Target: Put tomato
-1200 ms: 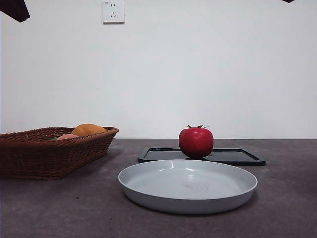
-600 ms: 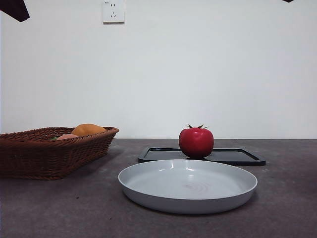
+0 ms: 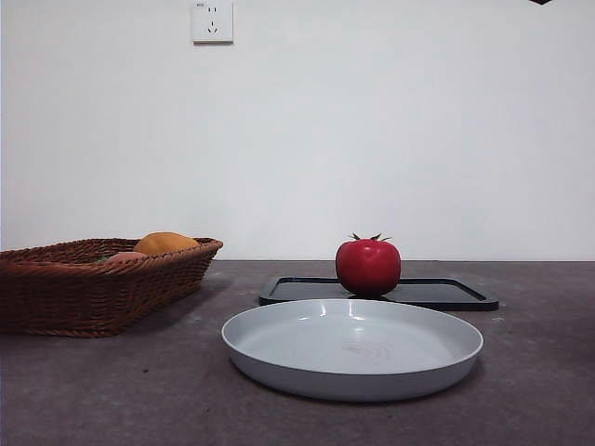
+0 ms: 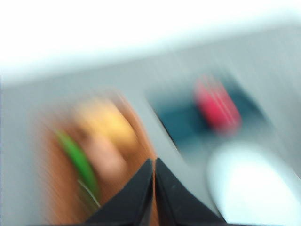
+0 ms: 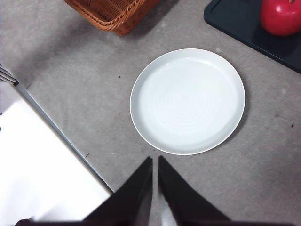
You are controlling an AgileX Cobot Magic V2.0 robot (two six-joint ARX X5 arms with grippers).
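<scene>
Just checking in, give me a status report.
Left gripper and right gripper shut, holding nothing. Tomato upright on black tray, untouched. Nothing in the way.

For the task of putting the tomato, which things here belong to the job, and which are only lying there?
Belong to the job:
- tomato, standing on the black tray
- left gripper, jaws together
- right gripper, jaws together, above the table

Only lying there:
- grey plate, empty
- wicker basket with an orange fruit
- wall socket
</scene>
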